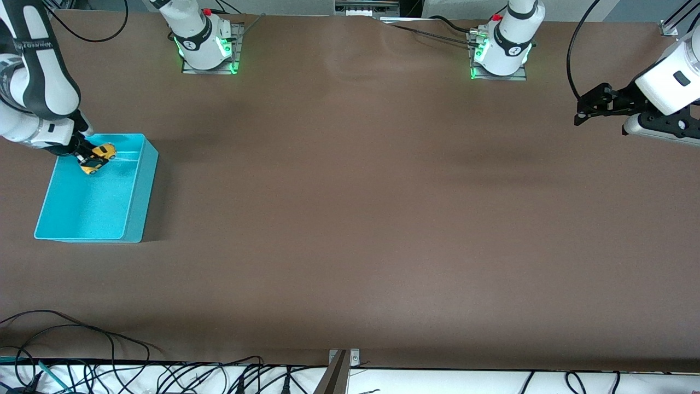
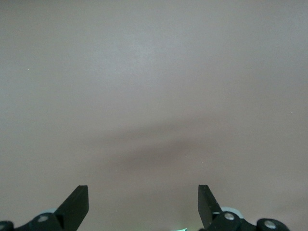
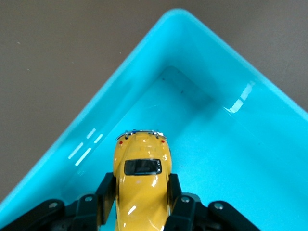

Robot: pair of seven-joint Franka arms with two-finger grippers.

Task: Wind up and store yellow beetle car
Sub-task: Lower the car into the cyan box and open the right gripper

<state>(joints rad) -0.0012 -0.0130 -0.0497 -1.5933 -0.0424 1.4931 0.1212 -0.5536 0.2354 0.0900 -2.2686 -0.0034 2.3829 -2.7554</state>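
Front view shows you the right gripper (image 1: 90, 158) clenched on the yellow beetle car (image 1: 98, 157), held over the turquoise bin (image 1: 139, 186) at nine o'clock, so only release remains, while the left gripper (image 1: 588, 109) waits released at three o'clock.

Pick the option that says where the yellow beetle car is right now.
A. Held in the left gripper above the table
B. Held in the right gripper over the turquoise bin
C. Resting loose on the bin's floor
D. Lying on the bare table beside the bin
B: the right gripper is shut on the yellow beetle car over the turquoise bin; the left gripper hangs open and holds nothing.
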